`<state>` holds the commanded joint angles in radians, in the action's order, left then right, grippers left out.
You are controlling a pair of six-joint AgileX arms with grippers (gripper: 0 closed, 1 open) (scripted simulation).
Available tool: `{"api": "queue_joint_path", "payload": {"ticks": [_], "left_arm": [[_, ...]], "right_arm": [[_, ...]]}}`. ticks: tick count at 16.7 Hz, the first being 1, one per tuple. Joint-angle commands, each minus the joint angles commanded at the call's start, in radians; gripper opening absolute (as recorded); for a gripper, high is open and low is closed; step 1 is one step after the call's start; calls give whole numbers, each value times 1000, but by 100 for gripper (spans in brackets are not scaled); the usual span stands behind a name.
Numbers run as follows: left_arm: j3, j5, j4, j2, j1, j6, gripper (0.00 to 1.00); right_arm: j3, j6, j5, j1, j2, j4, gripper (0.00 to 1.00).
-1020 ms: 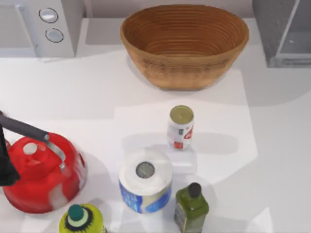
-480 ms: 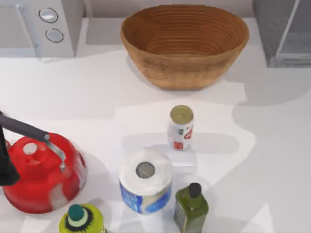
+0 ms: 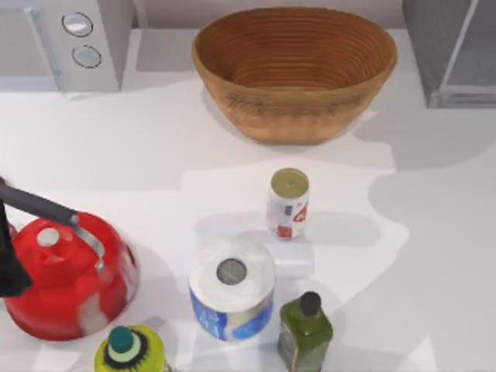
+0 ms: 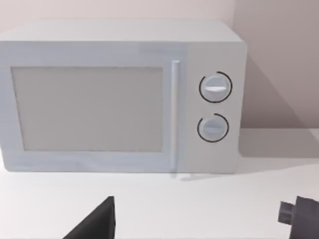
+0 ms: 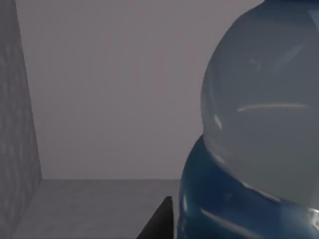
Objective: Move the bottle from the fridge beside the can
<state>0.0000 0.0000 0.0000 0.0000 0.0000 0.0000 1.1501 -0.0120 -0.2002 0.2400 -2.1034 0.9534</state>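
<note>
Bottle (image 5: 259, 134) close before right wrist camera inside grey fridge (image 3: 449, 46) at 1 o'clock, can (image 3: 288, 203) centre table, grip state of both grippers unclear.

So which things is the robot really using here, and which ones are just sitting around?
For the job:
- clear bluish plastic bottle, close in the right wrist view
- grey boxy fridge
- small white and red can

Just lying about:
- woven brown basket
- white microwave
- red kettle
- white-and-blue paper roll
- dark green black-capped bottle
- yellow-green teal-capped bottle
</note>
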Motion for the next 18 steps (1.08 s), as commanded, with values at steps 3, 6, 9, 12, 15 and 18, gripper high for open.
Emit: {"api": "queue_joint_path", "payload": {"ticks": [3, 6, 9, 12, 15, 18], "left_arm": [[0, 0, 0, 0, 0, 0, 100], [0, 0, 0, 0, 0, 0, 100], [0, 0, 0, 0, 0, 0, 100], [0, 0, 0, 0, 0, 0, 100], [0, 0, 0, 0, 0, 0, 100], [0, 0, 0, 0, 0, 0, 100]], "right_arm": [[-164, -1, -27, 22, 96, 56, 0], [-373, -1, -56, 49, 212, 122, 0], [-504, 0, -78, 73, 307, 176, 0], [-541, 0, -85, 81, 339, 195, 0], [-538, -2, -84, 75, 333, 192, 0], [-548, -1, -48, 40, 312, 224, 0]]}}
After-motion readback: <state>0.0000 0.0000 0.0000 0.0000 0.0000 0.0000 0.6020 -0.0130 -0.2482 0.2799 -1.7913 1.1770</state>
